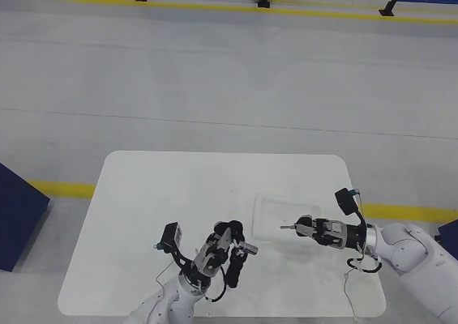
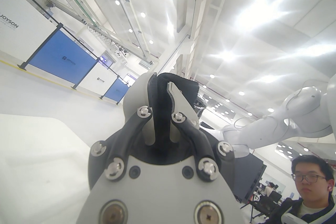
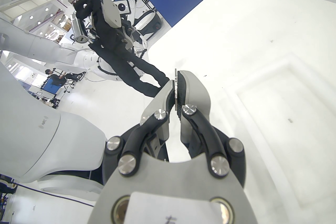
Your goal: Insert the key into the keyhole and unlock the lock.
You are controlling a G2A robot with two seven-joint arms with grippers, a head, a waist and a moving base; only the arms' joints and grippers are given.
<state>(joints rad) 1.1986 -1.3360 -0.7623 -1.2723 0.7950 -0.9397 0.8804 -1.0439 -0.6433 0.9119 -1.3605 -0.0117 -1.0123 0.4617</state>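
Right gripper [image 3: 175, 86] pinches key [image 3: 175, 74] by its head: thin, stiff, slick metal, likely to pivot. Left gripper [image 2: 161, 83] clamps lock [image 3: 78, 30] toward front edge of counter [image 1: 156, 194]: compact, probably heavy, rigid.

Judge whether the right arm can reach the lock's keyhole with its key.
Probably yes: the keyhole faces the key in the right gripper, nothing between them; the left gripper holds the lock up.

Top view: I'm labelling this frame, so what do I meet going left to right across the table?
Left gripper clamped on the lock → key, sticking out leftward → right gripper pinching it.
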